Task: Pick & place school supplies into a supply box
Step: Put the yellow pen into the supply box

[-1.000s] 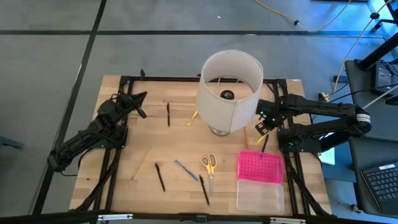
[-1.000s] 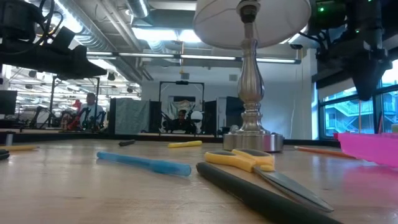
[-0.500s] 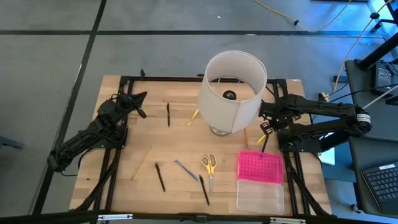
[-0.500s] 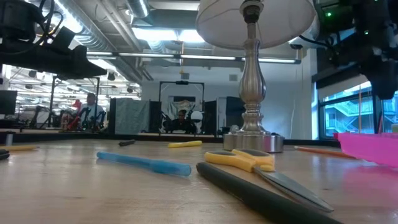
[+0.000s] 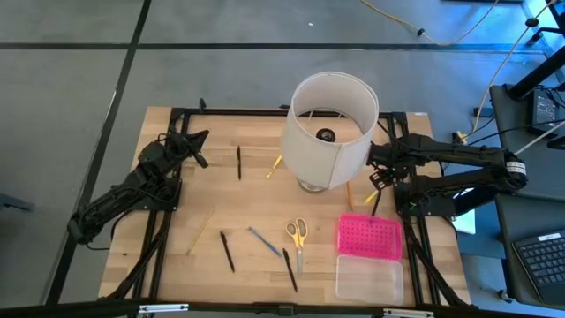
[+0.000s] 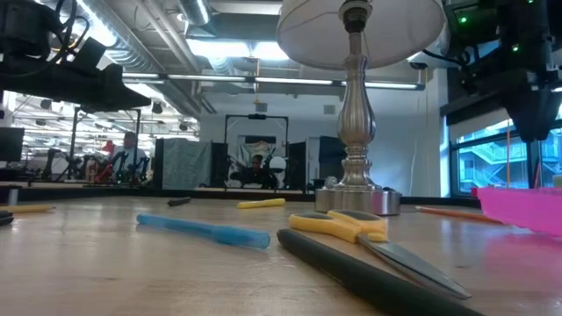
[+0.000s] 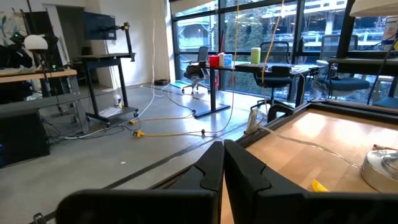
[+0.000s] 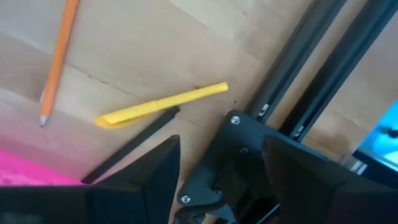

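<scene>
The right hand (image 5: 378,179) hangs spread and empty above a yellow marker (image 8: 163,104) and thin black pen (image 8: 130,147) beside the pink-lidded clear plastic box (image 5: 369,237), apparently lining up a pick, while the left hand (image 5: 199,138) waits pinched shut at the wooden table's (image 5: 199,252) far corner.

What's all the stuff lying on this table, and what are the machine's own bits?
Lamp: one, white shade, metal foot, back middle of the table.
Supply box: one, pink dotted lid open, clear base, front right.
Scissors: one, yellow handles, front middle.
Grey-blue pen: one, left of the scissors.
Black pens: four; three left and front, one by the box.
Pencils: two; wooden at front left, orange beside the lamp.
Yellow markers: two; one left of the lamp, one near the box.
Left gripper: shut, back left.
Right gripper: open, right of the lamp.
</scene>
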Robot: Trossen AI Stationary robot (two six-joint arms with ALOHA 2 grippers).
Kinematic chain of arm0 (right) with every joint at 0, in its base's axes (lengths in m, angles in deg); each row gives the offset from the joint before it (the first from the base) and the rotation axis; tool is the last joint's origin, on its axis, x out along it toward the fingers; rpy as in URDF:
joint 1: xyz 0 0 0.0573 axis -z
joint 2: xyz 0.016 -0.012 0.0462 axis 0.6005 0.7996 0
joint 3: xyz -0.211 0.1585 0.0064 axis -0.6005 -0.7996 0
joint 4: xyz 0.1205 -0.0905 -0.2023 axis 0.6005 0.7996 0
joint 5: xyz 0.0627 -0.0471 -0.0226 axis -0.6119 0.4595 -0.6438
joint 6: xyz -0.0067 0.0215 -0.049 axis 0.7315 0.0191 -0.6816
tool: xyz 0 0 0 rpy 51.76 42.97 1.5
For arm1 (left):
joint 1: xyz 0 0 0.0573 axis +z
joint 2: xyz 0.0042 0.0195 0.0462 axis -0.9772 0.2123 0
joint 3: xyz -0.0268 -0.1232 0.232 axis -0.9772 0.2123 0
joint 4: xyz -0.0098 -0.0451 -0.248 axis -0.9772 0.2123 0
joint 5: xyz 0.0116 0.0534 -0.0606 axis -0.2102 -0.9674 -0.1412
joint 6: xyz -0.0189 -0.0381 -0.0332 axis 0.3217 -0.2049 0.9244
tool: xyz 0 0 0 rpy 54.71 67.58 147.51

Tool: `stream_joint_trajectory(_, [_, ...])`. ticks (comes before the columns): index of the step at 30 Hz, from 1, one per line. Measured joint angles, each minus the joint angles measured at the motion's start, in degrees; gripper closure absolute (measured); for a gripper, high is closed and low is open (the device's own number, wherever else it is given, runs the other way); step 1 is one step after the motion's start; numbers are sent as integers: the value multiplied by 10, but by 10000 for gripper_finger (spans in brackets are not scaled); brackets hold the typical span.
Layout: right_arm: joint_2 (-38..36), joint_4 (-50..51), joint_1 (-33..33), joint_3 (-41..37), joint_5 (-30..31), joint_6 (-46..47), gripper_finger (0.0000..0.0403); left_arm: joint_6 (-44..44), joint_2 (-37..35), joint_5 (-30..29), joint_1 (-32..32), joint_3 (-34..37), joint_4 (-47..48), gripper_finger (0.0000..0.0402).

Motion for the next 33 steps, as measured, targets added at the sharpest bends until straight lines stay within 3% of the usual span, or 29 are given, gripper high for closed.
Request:
stream_joint_trajectory(16, [10, -42, -6, -34, -38, 35, 183, 0, 0, 0, 0, 0, 0, 395])
stream_joint_trajectory(19, [10, -42, -5, -37, -80, 71, 189, 0, 0, 2, 0, 0, 0, 396])
stream_joint_trajectory(26, [16, -42, -6, -39, -107, 140, 198, 0, 0, 4, 0, 0, 0, 395])
stream_joint_trajectory(33, [30, -32, -5, -39, -73, 126, 199, 0, 0, 4, 0, 0, 0, 395])
